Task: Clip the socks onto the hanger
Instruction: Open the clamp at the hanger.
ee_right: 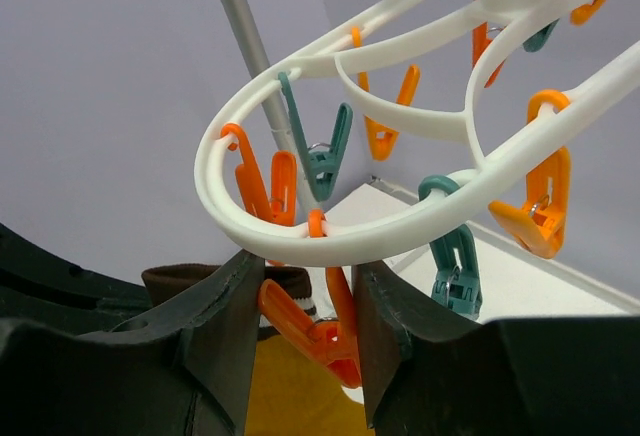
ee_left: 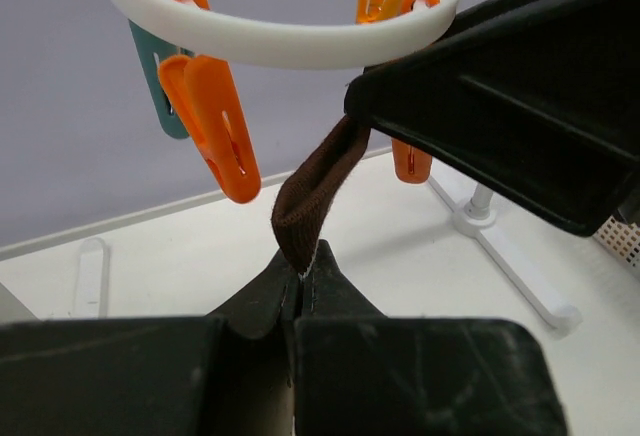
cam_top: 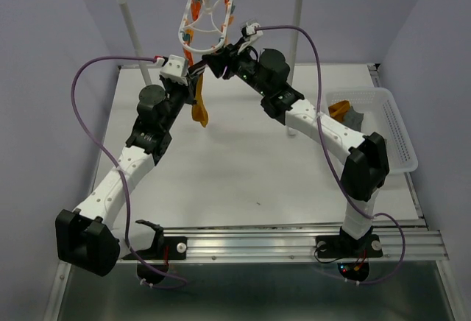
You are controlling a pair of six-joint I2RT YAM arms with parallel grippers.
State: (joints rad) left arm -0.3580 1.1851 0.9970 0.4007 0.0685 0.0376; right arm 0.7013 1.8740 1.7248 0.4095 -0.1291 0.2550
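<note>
L arm (cam_top: 121,174) reaches fwd & inward from near-left. R arm (cam_top: 331,133) mirrors it from near-right, elbow bent out to the right. Wrists meet high at centre-far, nearly tip to tip. L gripper (ee_left: 303,274) pinched tight, fingertips together on the dark cuff of a sock (ee_left: 315,191). R gripper (ee_right: 308,286) partly closed, fingers either side of an orange clip (ee_right: 305,331), touching both its legs. R tips sit just above L tips.
</note>
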